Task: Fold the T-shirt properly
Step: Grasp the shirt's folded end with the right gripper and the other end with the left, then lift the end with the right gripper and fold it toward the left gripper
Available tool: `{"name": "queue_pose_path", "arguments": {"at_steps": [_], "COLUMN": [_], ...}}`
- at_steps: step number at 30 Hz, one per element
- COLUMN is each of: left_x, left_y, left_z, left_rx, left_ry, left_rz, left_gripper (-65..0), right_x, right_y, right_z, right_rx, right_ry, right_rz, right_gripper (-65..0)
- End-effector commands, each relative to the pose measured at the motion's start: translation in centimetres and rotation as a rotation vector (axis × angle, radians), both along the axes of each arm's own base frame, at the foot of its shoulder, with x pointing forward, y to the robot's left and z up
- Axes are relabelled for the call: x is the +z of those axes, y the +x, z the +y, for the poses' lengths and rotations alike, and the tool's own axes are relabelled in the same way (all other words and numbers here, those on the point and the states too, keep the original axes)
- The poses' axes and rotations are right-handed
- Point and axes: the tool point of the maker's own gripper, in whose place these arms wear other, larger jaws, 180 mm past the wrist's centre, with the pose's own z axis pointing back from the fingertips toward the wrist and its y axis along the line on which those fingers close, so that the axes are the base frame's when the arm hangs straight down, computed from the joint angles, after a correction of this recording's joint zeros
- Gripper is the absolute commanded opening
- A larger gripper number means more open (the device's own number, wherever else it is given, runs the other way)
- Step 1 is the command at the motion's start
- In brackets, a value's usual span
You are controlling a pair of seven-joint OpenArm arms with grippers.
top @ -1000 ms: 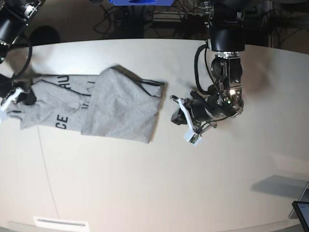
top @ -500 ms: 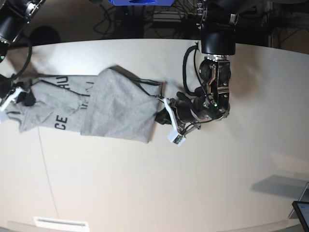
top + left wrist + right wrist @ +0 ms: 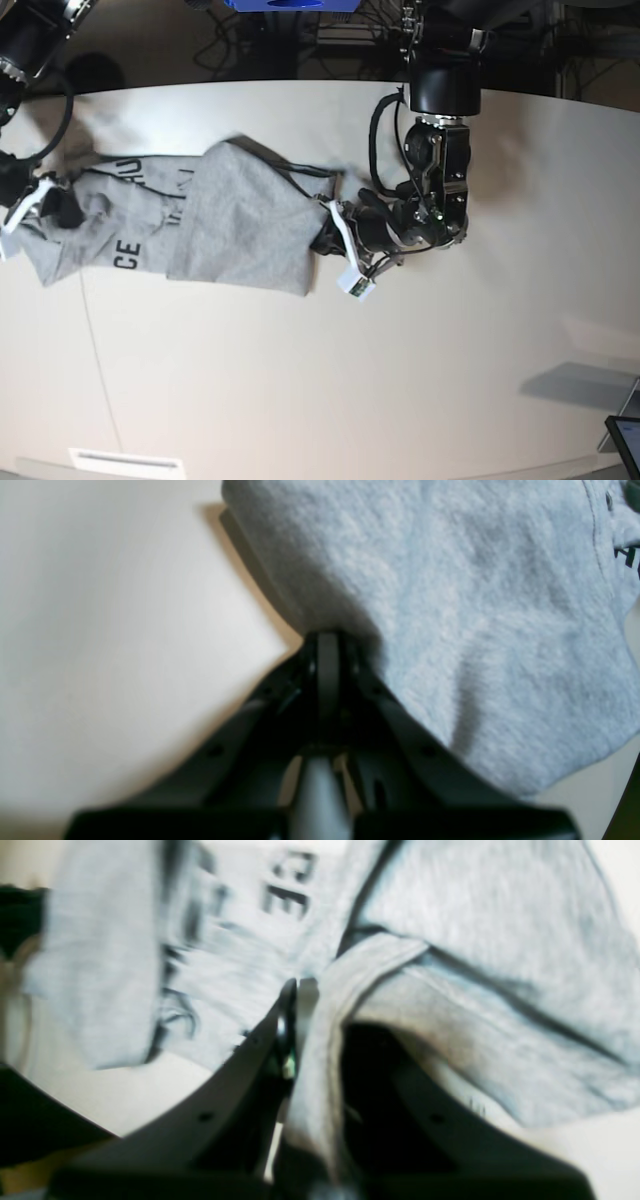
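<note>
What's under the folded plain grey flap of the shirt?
Under the flap of the T-shirt lies the printed side: black letters peek out beside its edge. The rest of the print and the layers beneath are covered. The table carries it all.

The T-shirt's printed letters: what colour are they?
Black, on the heather-grey T-shirt; clearest in the base view.

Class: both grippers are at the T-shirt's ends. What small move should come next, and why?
Probably carry the right gripper's end inward over the T-shirt: the left gripper's jaws are shut, only touching the T-shirt edge, gripping nothing, while the right gripper is clamped on a hem at the far end.
</note>
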Motion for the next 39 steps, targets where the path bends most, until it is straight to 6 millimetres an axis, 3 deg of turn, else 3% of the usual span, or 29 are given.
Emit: {"name": "queue_pose_path", "arguments": {"at_steps": [1, 7, 17, 24, 31, 39], "left_x": [-1.5, -1.5, -1.4, -1.6, -1.6, -1.8], "left_y": [-1.0, -1.0, -1.0, -1.2, -1.3, -1.5], "left_z": [1.0, 1.2, 0.9, 0.9, 0.8, 0.7], "left_rx": [-0.027, -0.026, -0.026, -0.026, -0.027, -0.028], "left_ry": [0.097, 0.100, 0.089, 0.089, 0.086, 0.087], "left_rz": [0.053, 0.053, 0.053, 0.057, 0.059, 0.063], "left_gripper": [-65.0, -65.0, -65.0, -65.0, -65.0, -65.0], "right_x": [2.3, 3.1, 3.7, 6.4, 6.3, 6.4], "right_y": [1.0, 0.2, -0.4, -0.5, -0.9, -0.8], "right_z": [-0.5, 0.1, 3.5, 5.8, 6.9, 11.4], "right_rx": [0.010, 0.034, 0.058, 0.104, 0.088, 0.197], "right_ry": [-0.029, -0.066, -0.018, 0.129, 0.205, 0.308], "right_rz": [-0.080, -0.097, -0.147, -0.257, -0.257, -0.253], "right_gripper": [-64.7, -64.7, -64.7, -64.7, -64.7, -64.7]}}
